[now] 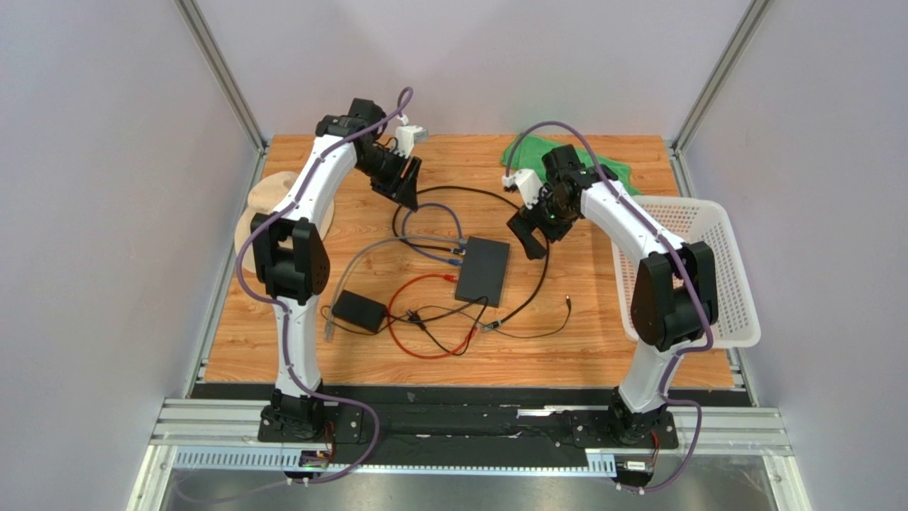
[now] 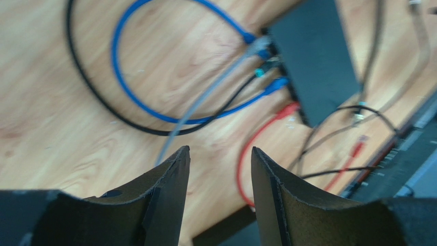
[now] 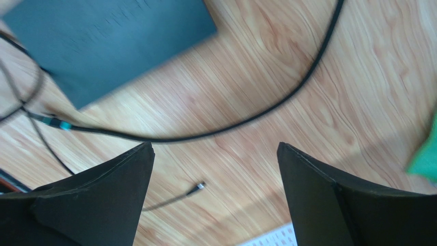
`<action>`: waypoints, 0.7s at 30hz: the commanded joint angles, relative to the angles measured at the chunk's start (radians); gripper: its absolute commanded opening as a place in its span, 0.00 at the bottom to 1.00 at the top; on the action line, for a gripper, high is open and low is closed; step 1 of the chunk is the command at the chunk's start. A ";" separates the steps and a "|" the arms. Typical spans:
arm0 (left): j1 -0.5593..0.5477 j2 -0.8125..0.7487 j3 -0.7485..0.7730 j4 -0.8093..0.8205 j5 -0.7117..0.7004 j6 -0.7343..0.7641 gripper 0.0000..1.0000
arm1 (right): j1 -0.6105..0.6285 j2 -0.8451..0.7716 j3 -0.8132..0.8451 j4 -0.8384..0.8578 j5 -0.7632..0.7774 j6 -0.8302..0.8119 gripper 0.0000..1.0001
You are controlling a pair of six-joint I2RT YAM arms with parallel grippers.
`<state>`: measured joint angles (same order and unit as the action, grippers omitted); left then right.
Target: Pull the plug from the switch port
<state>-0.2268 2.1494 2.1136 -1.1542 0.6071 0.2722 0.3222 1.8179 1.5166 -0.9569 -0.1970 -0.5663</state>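
Flat black rectangular switch box (image 1: 483, 269) at centre of light wooden table (image 1: 597, 341), blue, grey and black cable plugs (image 2: 276, 84) along its left edge, left gripper (image 2: 219, 154) upper left, fingers slightly apart, empty, right gripper (image 3: 215, 146) just upper right of box, fingers wide apart.

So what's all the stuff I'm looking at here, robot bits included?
switch: 1, black, table centre
adapter: 1, black, near-left of the switch
blue cable: 1 loop, blue, left of the switch
grey cable: 1, grey, runs to the switch's left edge
red cable: 1, red, looped near the switch
black cables: several, black, around the switch
cloth: 1, green, far right
basket: 1, white, right edge
disc: 1, wooden, left edge
table: 1, wood
arms: 2, white and black, near edge
left claw: black, open
right claw: black, open
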 commanded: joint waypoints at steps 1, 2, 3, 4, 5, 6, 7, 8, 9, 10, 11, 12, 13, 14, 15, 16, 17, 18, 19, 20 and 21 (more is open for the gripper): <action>0.006 0.096 0.089 -0.107 -0.213 0.153 0.56 | 0.015 0.049 0.046 0.072 -0.275 0.187 0.93; 0.007 0.115 0.100 -0.108 -0.227 0.168 0.57 | 0.018 0.098 0.077 0.069 -0.294 0.222 0.92; 0.006 0.118 0.101 -0.105 -0.230 0.177 0.57 | 0.021 0.127 0.106 0.055 -0.314 0.252 0.91; 0.007 0.121 0.097 -0.099 -0.224 0.188 0.57 | 0.020 0.154 0.137 0.028 -0.358 0.278 0.90; 0.007 0.115 0.085 -0.088 -0.215 0.205 0.57 | 0.021 0.202 0.190 0.021 -0.373 0.307 0.89; 0.007 0.110 0.076 -0.063 -0.201 0.209 0.57 | 0.023 0.221 0.212 0.014 -0.396 0.318 0.89; 0.007 0.106 0.065 -0.047 -0.196 0.213 0.57 | 0.021 0.239 0.235 0.012 -0.403 0.324 0.89; 0.009 0.095 0.043 -0.035 -0.193 0.208 0.57 | 0.023 0.273 0.275 0.012 -0.400 0.339 0.90; 0.010 0.087 0.037 -0.024 -0.179 0.206 0.57 | 0.026 0.288 0.299 0.007 -0.377 0.345 0.90; 0.010 0.081 0.029 -0.019 -0.165 0.209 0.57 | 0.029 0.303 0.313 -0.008 -0.377 0.342 0.90; 0.012 0.061 -0.006 -0.006 -0.153 0.214 0.57 | 0.035 0.307 0.324 -0.012 -0.369 0.323 0.90; 0.012 0.049 -0.032 0.040 -0.136 0.219 0.57 | 0.035 0.310 0.329 -0.016 -0.345 0.324 0.90; 0.012 0.040 -0.076 0.066 -0.130 0.220 0.57 | 0.034 0.317 0.336 -0.023 -0.332 0.333 0.90; 0.011 0.029 -0.090 0.109 -0.124 0.220 0.57 | 0.034 0.323 0.367 -0.031 -0.315 0.359 0.90; 0.012 0.030 -0.099 0.122 -0.121 0.214 0.57 | 0.034 0.330 0.382 -0.039 -0.277 0.377 0.89; 0.012 0.035 -0.092 0.128 -0.119 0.193 0.57 | 0.034 0.340 0.396 -0.048 -0.262 0.393 0.89; 0.012 0.049 -0.087 0.125 -0.097 0.179 0.57 | 0.034 0.345 0.408 -0.054 -0.251 0.404 0.89; 0.012 0.058 -0.081 0.123 -0.077 0.165 0.57 | 0.037 0.345 0.415 -0.059 -0.230 0.420 0.89; 0.012 0.063 -0.080 0.123 -0.057 0.139 0.57 | 0.041 0.337 0.410 -0.056 -0.216 0.424 0.88; 0.012 0.064 -0.083 0.131 -0.015 0.130 0.57 | 0.052 0.333 0.406 -0.055 -0.197 0.422 0.88; 0.012 0.066 -0.089 0.136 0.003 0.113 0.57 | 0.058 0.321 0.381 -0.046 -0.158 0.416 0.88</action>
<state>-0.2199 2.2498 2.0167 -1.0805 0.4831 0.4397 0.3576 2.1571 1.8908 -0.9909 -0.4576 -0.1951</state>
